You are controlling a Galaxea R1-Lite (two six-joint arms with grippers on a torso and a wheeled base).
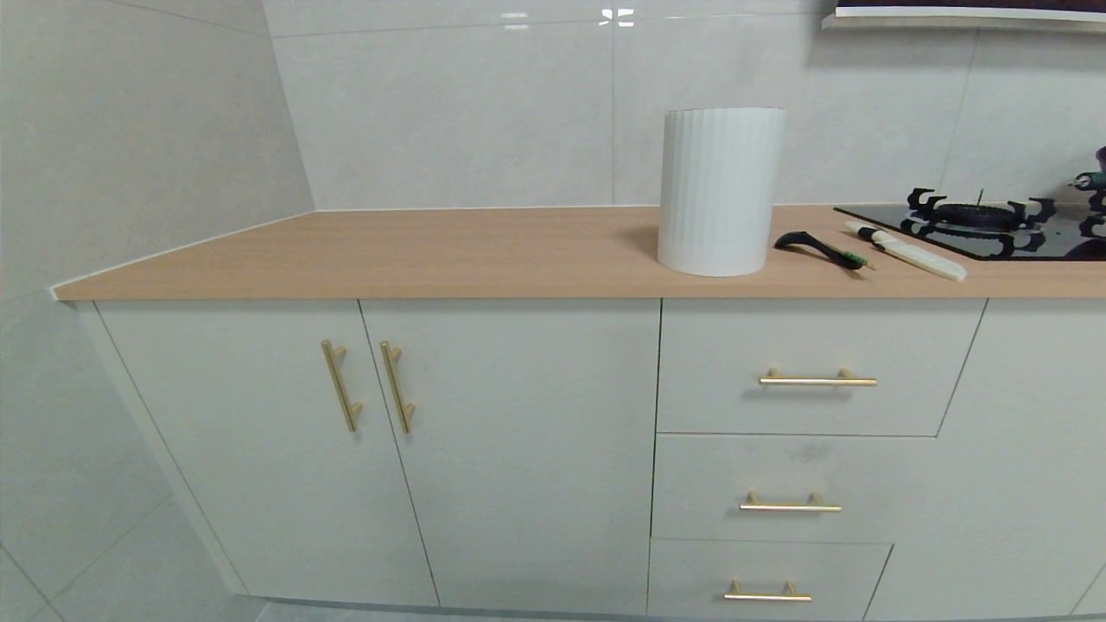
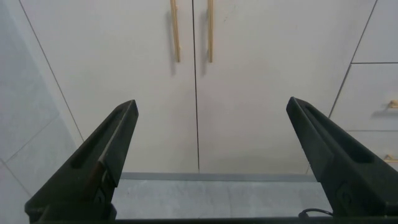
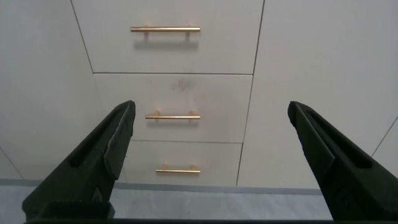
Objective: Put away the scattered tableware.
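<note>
A tall white ribbed holder (image 1: 719, 192) stands on the wooden countertop (image 1: 449, 250). Just to its right lie a black-handled utensil (image 1: 821, 250) and a cream-white utensil (image 1: 907, 251), side by side near the stove's edge. My left gripper (image 2: 211, 112) is open, low in front of the double cabinet doors (image 2: 196, 81), nothing between its fingers. My right gripper (image 3: 211, 115) is open too, facing the stack of drawers (image 3: 174, 93) below the counter, holding nothing.
A black gas hob (image 1: 985, 225) with pan supports sits at the counter's right end. Tiled walls close the back and left. Gold bar handles (image 1: 367, 384) are on the doors, and another (image 1: 817, 378) on each drawer. Grey floor shows below the cabinets.
</note>
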